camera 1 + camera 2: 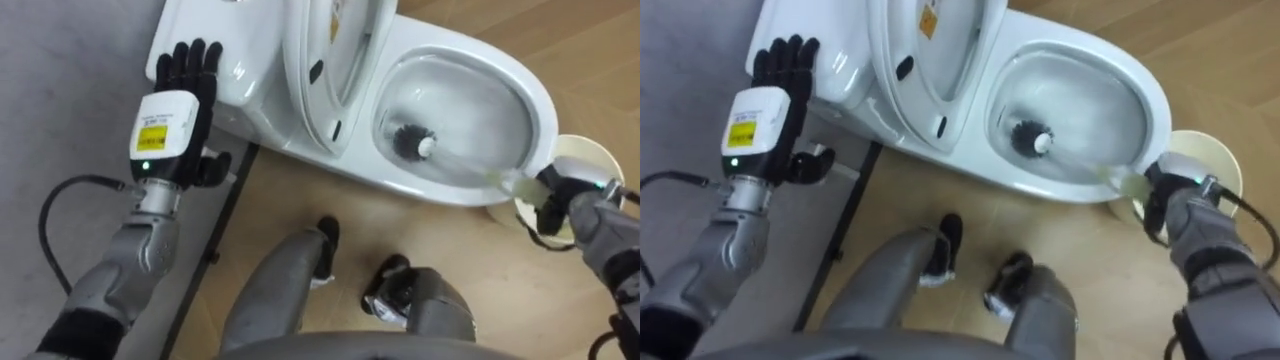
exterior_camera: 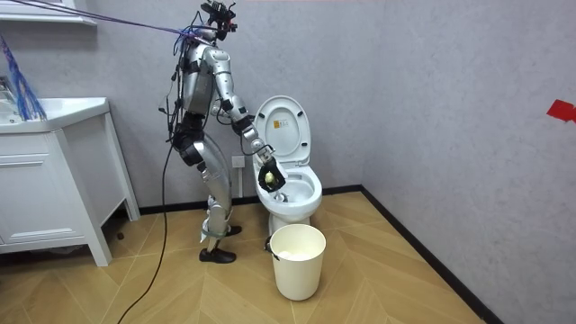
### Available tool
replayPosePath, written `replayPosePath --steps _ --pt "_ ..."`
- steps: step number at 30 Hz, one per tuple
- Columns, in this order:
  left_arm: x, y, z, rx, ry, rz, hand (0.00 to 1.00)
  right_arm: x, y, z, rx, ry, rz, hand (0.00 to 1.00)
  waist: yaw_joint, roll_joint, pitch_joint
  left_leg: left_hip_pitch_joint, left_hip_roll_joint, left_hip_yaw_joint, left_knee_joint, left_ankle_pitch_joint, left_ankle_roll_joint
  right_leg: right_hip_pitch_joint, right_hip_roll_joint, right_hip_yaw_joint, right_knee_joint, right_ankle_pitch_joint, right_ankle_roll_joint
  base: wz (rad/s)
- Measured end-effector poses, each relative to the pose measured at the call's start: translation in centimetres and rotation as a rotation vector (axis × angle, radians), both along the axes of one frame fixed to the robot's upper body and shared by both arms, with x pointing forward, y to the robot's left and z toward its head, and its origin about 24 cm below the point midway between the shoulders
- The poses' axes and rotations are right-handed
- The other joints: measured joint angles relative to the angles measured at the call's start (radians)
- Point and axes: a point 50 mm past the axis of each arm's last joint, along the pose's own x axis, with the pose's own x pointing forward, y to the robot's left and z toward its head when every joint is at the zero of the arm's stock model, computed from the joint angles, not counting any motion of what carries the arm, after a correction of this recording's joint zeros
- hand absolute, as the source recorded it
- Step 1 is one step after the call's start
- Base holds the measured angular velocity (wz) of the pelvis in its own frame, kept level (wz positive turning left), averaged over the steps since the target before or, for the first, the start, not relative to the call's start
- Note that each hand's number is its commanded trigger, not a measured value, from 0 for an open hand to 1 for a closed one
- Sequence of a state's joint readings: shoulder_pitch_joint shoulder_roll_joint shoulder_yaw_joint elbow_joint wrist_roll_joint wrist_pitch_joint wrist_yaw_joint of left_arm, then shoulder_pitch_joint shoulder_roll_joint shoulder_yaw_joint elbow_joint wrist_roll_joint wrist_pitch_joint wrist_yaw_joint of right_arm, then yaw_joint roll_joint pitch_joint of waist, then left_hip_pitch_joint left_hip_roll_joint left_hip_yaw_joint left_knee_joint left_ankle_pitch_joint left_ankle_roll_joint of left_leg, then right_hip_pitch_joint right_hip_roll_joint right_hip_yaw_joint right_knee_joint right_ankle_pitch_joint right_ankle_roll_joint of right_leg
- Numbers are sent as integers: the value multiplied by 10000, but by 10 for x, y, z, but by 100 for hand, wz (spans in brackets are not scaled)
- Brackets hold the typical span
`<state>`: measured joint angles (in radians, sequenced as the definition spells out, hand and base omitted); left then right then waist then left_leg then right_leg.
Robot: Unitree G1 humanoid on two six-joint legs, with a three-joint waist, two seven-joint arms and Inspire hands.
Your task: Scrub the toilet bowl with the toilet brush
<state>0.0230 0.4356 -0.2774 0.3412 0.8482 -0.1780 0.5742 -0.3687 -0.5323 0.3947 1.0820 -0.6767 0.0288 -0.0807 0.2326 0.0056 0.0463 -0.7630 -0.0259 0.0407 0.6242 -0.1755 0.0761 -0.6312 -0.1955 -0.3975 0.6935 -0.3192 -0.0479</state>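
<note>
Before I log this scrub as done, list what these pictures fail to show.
End of the brush handle: eye views, wrapped inside the right hand.
Dirt in the bowl: lost in water sheen in eye views, too small in room view.
Top of the lid: cut off by the eye views' upper edge.
Whether the left hand presses the tank: hidden under its palm.

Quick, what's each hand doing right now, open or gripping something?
Left hand: open, fingers straight.
Right hand: closed around the toilet brush handle.
</note>
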Motion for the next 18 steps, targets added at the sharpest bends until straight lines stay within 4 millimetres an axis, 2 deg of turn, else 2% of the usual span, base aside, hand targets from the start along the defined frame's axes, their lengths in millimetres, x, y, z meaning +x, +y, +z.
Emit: replayPosePath --steps 4,7,8,14,18 --pt "3 5 6 610 -610 -205 0 18 6 17 -594 -677 734 100 31 -3 18 -707 -60 -11 624 -67 37 -680 -254 -35 787 -269 -63 11" --pt "9 3 15 776 -1290 -313 0 26 -1 32 -1190 -1201 904 100 246 -63 41 -1341 -40 0 916 -88 27 -1328 -313 5 1158 -357 -151 -2" --pt "10 5 18 822 -1583 -281 0 32 0 38 -1153 -1431 871 100 253 -152 92 -1553 -32 36 980 -83 19 -1593 -315 91 1290 -371 -178 -4" --pt "10 9 22 1005 -2222 -4 0 42 -3 49 117 -2667 -467 100 169 -326 165 -1857 -25 48 1087 -62 -16 -1929 -306 166 1455 -389 -224 -1" --pt "10 12 23 1292 -2509 325 0 50 -1 57 838 -3366 -1013 100 46 -520 157 -1945 -39 76 1058 -41 -37 -2096 -300 259 1491 -386 -229 -1"
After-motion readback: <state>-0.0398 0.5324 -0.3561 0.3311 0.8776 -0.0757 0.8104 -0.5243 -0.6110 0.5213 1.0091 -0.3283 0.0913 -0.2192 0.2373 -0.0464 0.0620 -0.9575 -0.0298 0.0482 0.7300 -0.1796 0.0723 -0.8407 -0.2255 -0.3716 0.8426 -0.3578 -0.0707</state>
